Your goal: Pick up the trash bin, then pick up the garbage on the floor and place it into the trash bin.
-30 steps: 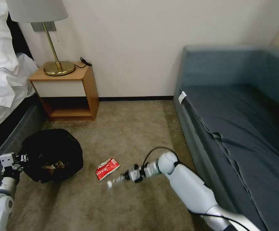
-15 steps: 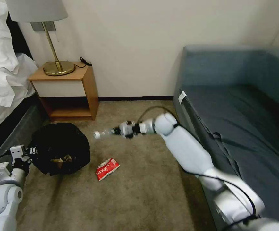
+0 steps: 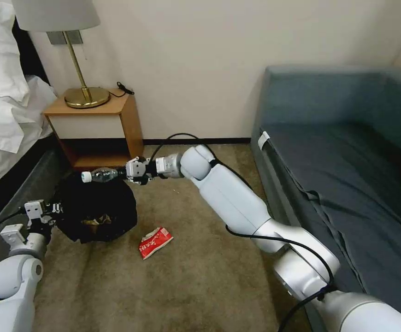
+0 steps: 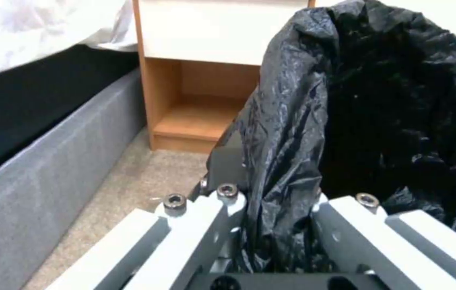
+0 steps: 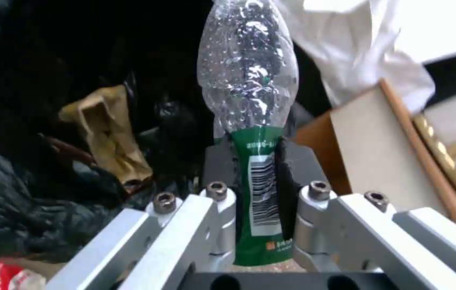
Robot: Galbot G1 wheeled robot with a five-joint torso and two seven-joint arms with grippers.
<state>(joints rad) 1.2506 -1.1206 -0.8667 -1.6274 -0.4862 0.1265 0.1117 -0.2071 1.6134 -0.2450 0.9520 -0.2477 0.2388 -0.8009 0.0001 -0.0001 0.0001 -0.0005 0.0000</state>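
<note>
Two grippers engaged: right gripper (image 3: 127, 173) clamps the green-labelled clear bottle (image 3: 100, 174) above the trash bin (image 3: 100, 208); left gripper (image 3: 58, 208) pinches its black liner rim; red snack packet (image 3: 155, 242) lies on carpet (image 3: 200, 276).

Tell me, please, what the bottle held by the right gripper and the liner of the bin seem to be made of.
The small clear bottle looks like thin transparent plastic: dimpled, glinting walls, with a glossy green printed label. The right gripper is shut on it. The black liner of the trash bin looks like thin glossy plastic film: fine wrinkles, grey sheen. The left gripper pinches it.
</note>
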